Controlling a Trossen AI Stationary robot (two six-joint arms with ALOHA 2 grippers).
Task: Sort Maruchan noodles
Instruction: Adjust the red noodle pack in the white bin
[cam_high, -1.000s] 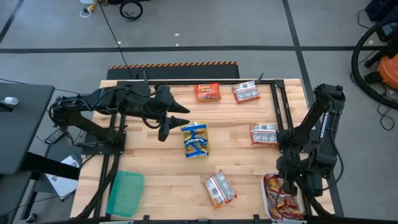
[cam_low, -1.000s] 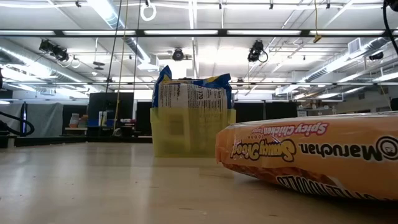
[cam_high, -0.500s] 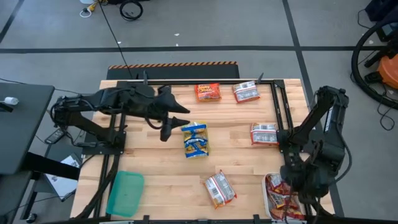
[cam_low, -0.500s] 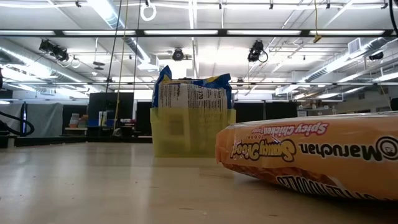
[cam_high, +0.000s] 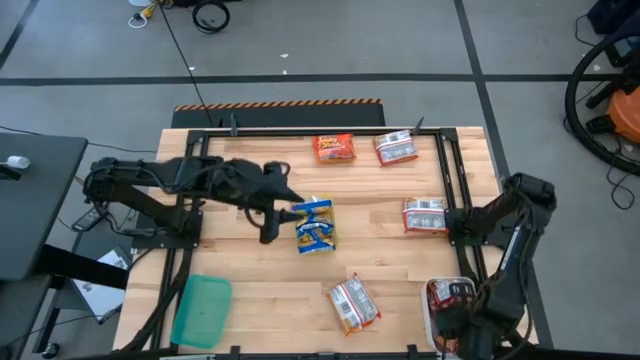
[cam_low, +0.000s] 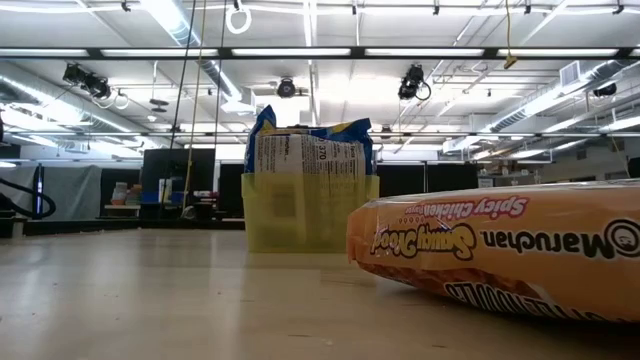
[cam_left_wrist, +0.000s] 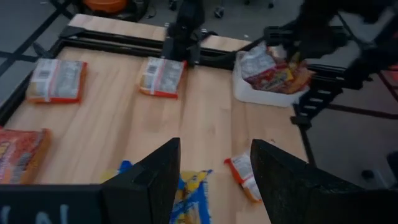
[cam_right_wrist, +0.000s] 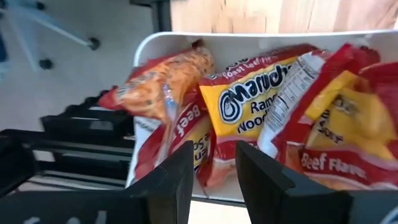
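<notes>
Blue-and-yellow Maruchan packets (cam_high: 315, 225) stand in a yellow tray (cam_low: 300, 215) mid-table. My left gripper (cam_high: 272, 218) is open just to their left; in its wrist view the gripper (cam_left_wrist: 214, 180) hovers above those packets (cam_left_wrist: 189, 199). My right gripper (cam_high: 455, 322) is open over the white tray (cam_right_wrist: 149, 46) at the near right corner, which holds several red and orange packets (cam_right_wrist: 249, 106). An orange packet (cam_high: 334, 148) and three silver-white packets (cam_high: 396, 148), (cam_high: 425, 215), (cam_high: 354, 303) lie flat on the table.
A green tray (cam_high: 202, 310) sits at the near left corner. A black frame rail (cam_high: 300, 131) runs along the far edge and down the right side. In the low view an orange packet (cam_low: 500, 250) lies close to the camera. Bare wood lies between the loose packets.
My right gripper has drawn back toward the near edge and now sits low over the white tray, its arm folding down. My left gripper has moved a little nearer to the blue-and-yellow packets. No packets on the table have moved.
</notes>
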